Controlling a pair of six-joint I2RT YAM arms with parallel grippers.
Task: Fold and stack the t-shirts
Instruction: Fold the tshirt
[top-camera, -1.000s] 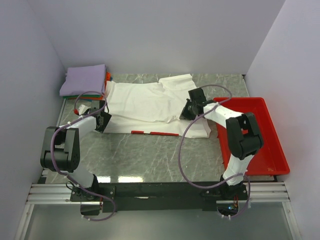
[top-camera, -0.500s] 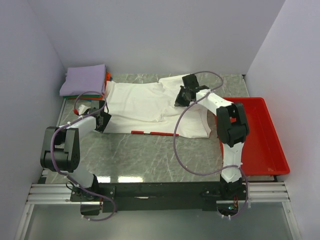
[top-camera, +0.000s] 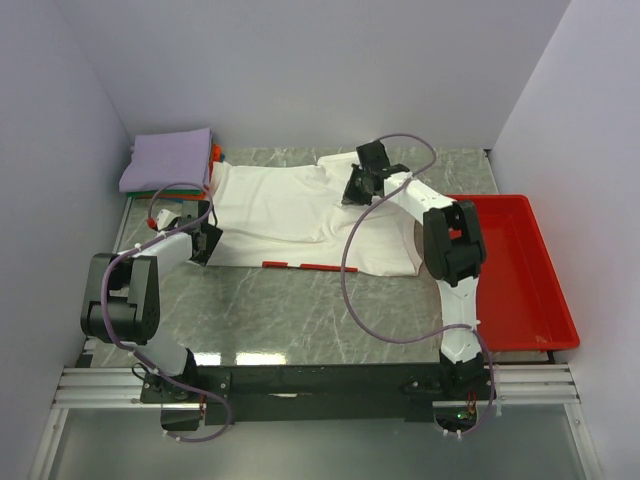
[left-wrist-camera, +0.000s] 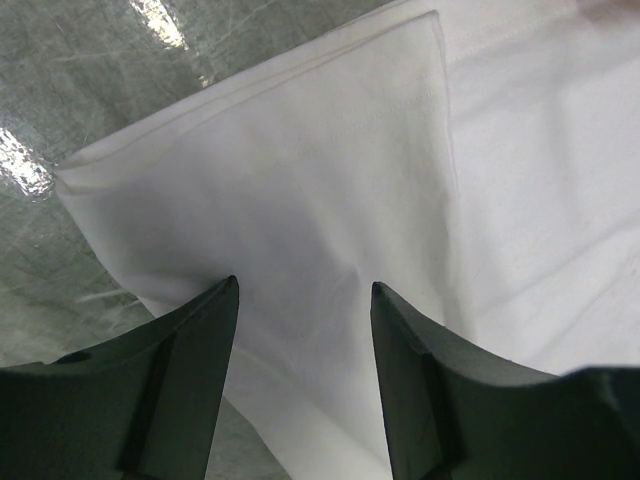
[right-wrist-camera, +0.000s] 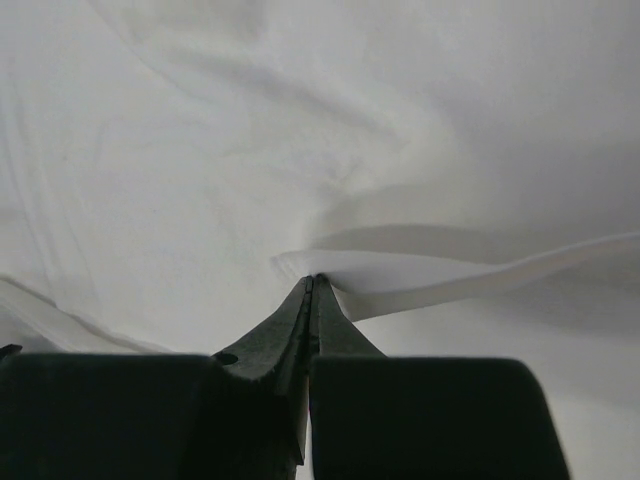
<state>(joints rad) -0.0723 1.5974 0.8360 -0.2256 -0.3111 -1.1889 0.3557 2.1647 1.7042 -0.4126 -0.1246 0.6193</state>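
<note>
Your right tool (right-wrist-camera: 312, 282) pinches a white t-shirt (top-camera: 275, 205) fold at its tips, clear only from its wrist; your left tool (left-wrist-camera: 304, 292) gapes, shirt corner just ahead.

Top view: bright, even overhead light, sharp edge to edge, shadows faint and soft. A pale glare band lies on the surface (top-camera: 300, 352).

Left wrist: left fingers (left-wrist-camera: 170, 390) dark and blurred. The white t-shirt (left-wrist-camera: 330, 180) beyond them is crisp, with grey shadow between the tips. Hot glare spots on the surface past the tips, leftward.

Right wrist: dimmer, greyish (low contrast throughout). Right fingers (right-wrist-camera: 285, 335) blur toward the lens, with soft shadow under the fold at their tips.
</note>
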